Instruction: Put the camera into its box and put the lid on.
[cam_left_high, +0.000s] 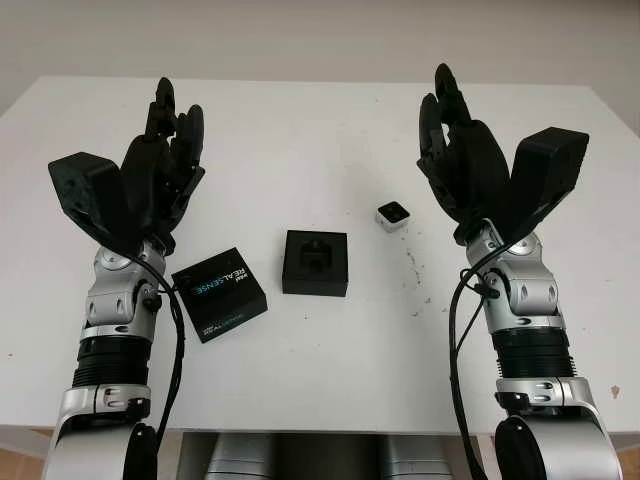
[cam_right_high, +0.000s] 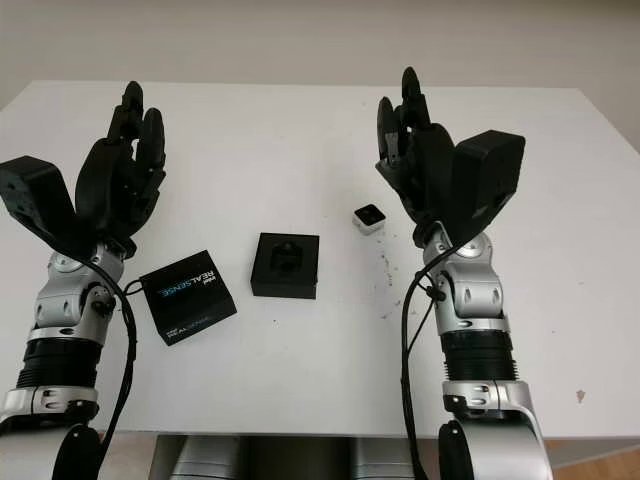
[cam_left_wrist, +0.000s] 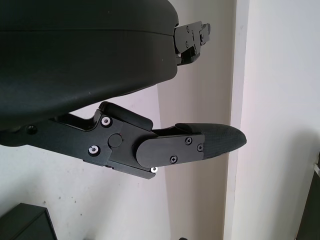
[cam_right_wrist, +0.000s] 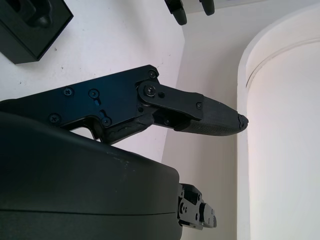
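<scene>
A small silver camera with a dark lens face sits on the white table, right of centre. The black box base, with its foam insert showing, lies open at the centre; it also appears in the right wrist view. Its black lid, printed REALSENSE, lies flat to the left of the base. My left hand is raised above the table, beyond the lid, open and holding nothing. My right hand is raised to the right of the camera, also open. Neither hand touches anything.
The white table reaches back to a pale wall, and its front edge runs near my forearms. A few dark specks mark the surface right of the box base. Bare table stretches behind the three objects.
</scene>
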